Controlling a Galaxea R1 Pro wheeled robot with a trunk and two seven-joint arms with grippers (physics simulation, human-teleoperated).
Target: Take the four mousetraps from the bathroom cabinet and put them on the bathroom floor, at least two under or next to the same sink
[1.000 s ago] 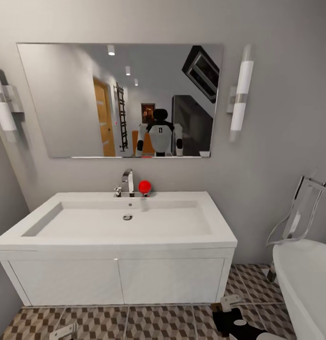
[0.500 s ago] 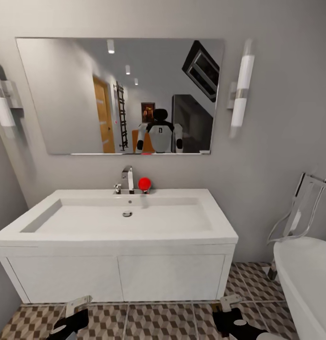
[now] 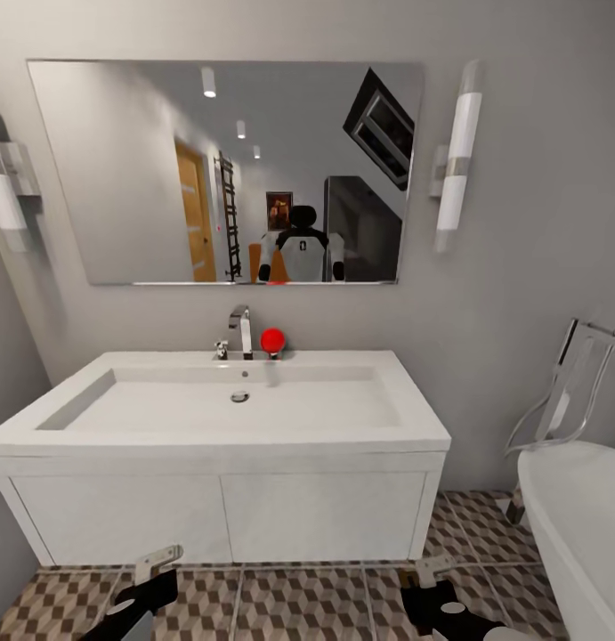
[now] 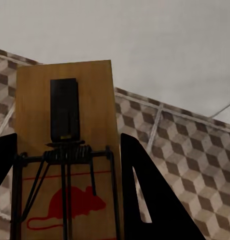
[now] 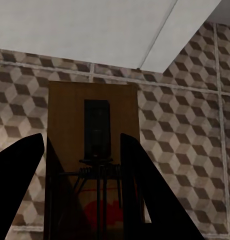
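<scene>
**A:** Where are the traps right now?

**B:** One in each gripper. In the left wrist view, a mousetrap [image 4: 65,150] sits between the two dark fingers [image 4: 145,200] of the left gripper [image 4: 65,200], its wooden board flat to the camera, with the wire spring and a red mouse print showing. The fingers stand against both long edges of the board, clamped on it.

**A:** And the right side?

**B:** Much the same. The right gripper [image 5: 82,200] grips a second mousetrap [image 5: 92,150], its board standing out beyond the fingertips, over the bathroom floor [image 5: 190,125] with its cube pattern.

**A:** Where do the arms sit in the room?

**B:** From the head view, the left gripper [image 3: 151,583] is low at near left and the right gripper [image 3: 432,588] low at near right, both above the tiles just in front of the white vanity [image 3: 222,516]. The sink [image 3: 227,405] lies farther off, above them, with a red knob [image 3: 272,340] beside the faucet [image 3: 242,329] and a mirror [image 3: 222,169] on the wall.
</scene>
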